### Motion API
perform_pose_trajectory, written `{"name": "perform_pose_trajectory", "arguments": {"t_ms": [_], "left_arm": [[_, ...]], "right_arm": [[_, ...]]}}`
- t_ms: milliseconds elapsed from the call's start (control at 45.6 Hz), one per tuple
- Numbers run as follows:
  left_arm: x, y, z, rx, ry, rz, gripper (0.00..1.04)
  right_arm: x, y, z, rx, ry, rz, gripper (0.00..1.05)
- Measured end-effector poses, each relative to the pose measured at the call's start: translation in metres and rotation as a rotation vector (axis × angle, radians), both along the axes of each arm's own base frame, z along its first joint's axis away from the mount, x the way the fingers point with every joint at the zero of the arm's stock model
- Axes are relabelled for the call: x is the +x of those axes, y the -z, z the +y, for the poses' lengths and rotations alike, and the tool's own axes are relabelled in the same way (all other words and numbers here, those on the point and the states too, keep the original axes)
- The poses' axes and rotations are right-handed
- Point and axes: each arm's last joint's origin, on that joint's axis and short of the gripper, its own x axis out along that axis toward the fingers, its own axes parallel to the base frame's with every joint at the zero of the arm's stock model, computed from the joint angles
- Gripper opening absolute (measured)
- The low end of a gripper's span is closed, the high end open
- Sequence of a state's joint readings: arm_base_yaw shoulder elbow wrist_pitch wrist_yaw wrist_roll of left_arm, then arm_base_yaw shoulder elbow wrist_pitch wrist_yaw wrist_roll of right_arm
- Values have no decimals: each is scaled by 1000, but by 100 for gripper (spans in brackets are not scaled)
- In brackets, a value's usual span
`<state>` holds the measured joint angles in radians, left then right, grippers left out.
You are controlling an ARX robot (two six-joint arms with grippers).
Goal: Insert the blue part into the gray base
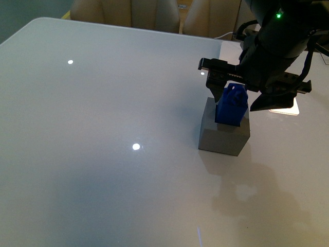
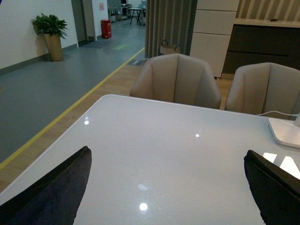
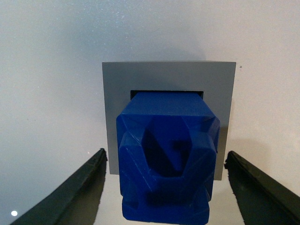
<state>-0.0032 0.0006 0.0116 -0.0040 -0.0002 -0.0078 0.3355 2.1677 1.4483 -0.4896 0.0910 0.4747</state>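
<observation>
The gray base [image 1: 222, 136] stands on the white table at the right of the front view. The blue part [image 1: 231, 105] stands upright in the square hole in its top, most of it sticking out above the cube. My right gripper [image 1: 237, 95] hangs over it, open, with a finger on each side and clear of the part. In the right wrist view the blue part [image 3: 166, 159] fills the middle, seated in the gray base [image 3: 117, 108], with gaps to both dark fingers [image 3: 82, 192]. My left gripper [image 2: 168, 187] is open and empty over bare table.
A flat white lamp foot [image 2: 286, 132] with a cable sits at the table's far right; it also shows in the front view [image 1: 288, 109] behind the right arm. Beige chairs [image 2: 176, 79] stand behind the table's far edge. The table's left edge [image 1: 15, 33] curves off.
</observation>
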Motion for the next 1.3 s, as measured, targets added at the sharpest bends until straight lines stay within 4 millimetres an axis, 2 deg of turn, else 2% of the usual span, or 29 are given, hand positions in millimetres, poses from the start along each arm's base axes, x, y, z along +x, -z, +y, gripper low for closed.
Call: {"name": "perform_pose_trajectory", "arguments": {"t_ms": [88, 110, 285, 483, 549, 593, 615, 702, 834, 1010, 1295], "left_arm": [[0, 0, 0, 0, 0, 0, 97], [0, 0, 0, 0, 0, 0, 97], [0, 0, 0, 0, 0, 0, 97], [0, 0, 0, 0, 0, 0, 97], [0, 0, 0, 0, 0, 0, 97], [0, 0, 0, 0, 0, 0, 97], [0, 0, 0, 0, 0, 0, 97], [0, 0, 0, 0, -1, 0, 97], [0, 0, 0, 0, 0, 0, 97], [0, 0, 0, 0, 0, 0, 97], [0, 0, 0, 0, 0, 0, 97]], "right_arm": [[0, -2, 0, 6, -2, -15, 96], [-1, -4, 0, 8, -3, -21, 97], [-12, -29, -2, -13, -10, -138, 96], [-48, -87, -1, -62, -19, -410, 96], [-55, -87, -5, -102, -43, -695, 84], [-61, -83, -10, -104, -63, -798, 79], [-69, -78, -17, -106, -75, -894, 74], [-97, -68, -43, -116, -69, -1081, 58], [-131, -76, -72, -132, -51, -1212, 33], [-165, -64, -94, -147, -72, -1185, 3], [-207, -54, -117, -154, -70, -1192, 2]]}}
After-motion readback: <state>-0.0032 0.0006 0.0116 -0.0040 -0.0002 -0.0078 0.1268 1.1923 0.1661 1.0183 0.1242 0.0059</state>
